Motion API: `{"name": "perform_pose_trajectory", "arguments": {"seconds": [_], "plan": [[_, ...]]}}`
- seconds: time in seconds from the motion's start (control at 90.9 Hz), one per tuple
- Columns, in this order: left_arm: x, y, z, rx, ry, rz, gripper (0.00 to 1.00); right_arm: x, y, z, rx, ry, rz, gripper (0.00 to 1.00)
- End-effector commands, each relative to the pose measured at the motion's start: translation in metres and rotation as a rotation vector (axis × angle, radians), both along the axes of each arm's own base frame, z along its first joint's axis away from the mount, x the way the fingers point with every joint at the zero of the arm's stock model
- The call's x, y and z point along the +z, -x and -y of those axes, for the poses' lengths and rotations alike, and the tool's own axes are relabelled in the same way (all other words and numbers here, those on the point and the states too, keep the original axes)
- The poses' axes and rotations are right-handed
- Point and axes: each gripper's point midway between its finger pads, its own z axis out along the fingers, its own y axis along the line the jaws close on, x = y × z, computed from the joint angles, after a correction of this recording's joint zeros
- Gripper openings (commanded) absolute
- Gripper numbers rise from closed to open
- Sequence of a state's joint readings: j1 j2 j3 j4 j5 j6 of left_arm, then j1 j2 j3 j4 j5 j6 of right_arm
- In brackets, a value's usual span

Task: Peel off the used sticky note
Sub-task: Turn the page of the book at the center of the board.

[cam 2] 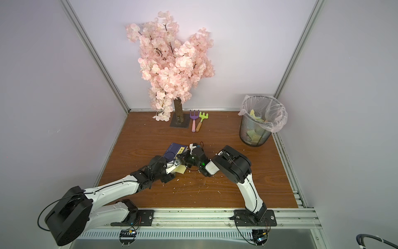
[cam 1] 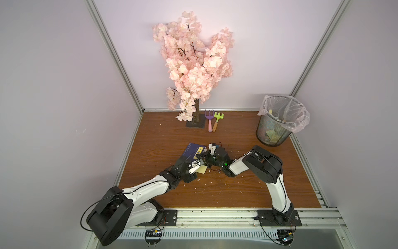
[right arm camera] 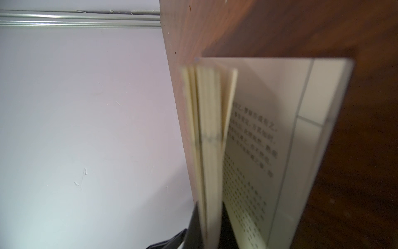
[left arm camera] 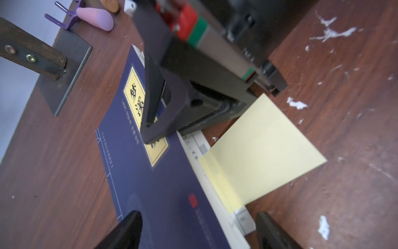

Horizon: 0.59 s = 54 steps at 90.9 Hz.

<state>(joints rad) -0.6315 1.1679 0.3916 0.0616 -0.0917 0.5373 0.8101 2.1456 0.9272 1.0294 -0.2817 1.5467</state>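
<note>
The sticky note (left arm camera: pixel 265 151), pale yellow and blank, was stuck by one edge to a white page of the dark blue book (left arm camera: pixel 155 189). The rest of it jutted out past the page edge over the brown counter (left arm camera: pixel 344 133). The book lay on the counter between the two arms. The right hand (right arm camera: pixel 210 224) was clenched, grasping a thin sheaf of the book's leaves, with a printed page lying open just beside them. In the left wrist view its dark finger crossed the yellow title label on the cover. The left hand (left arm camera: pixel 198 215) was released, its fingers (left arm camera: pixel 131 228) spread wide. One finger was over the cover and one beyond the page edge, near the note's stuck end, gripping nothing. White paper scraps (left arm camera: pixel 331 32) speckled the counter.
</note>
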Motion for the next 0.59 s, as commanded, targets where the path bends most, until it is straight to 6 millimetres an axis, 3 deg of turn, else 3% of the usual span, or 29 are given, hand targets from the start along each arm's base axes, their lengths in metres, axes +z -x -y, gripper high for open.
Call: {"name": "perform_pose_trajectory", "arguments": {"seconds": [0.0, 0.176, 0.374, 0.506, 0.583], "plan": [[0.007, -0.003, 0.001, 0.006, 0.001, 0.037, 0.73, 0.042, -0.003, -0.006, 0.019, -0.081, 0.057, 0.04], [0.018, 0.001, 0.006, -0.017, 0.037, 0.034, 0.47, 0.038, -0.002, -0.005, 0.022, -0.066, 0.056, 0.06], [0.022, 0.002, 0.01, -0.007, 0.066, 0.001, 0.17, 0.036, -0.002, -0.001, 0.018, -0.042, 0.061, 0.16], [0.026, 0.002, 0.012, 0.003, 0.087, -0.011, 0.03, 0.037, -0.002, 0.003, 0.013, -0.03, 0.069, 0.2], [0.028, 0.003, 0.015, 0.003, 0.099, -0.025, 0.02, 0.035, -0.002, 0.006, 0.008, -0.022, 0.069, 0.23]]}}
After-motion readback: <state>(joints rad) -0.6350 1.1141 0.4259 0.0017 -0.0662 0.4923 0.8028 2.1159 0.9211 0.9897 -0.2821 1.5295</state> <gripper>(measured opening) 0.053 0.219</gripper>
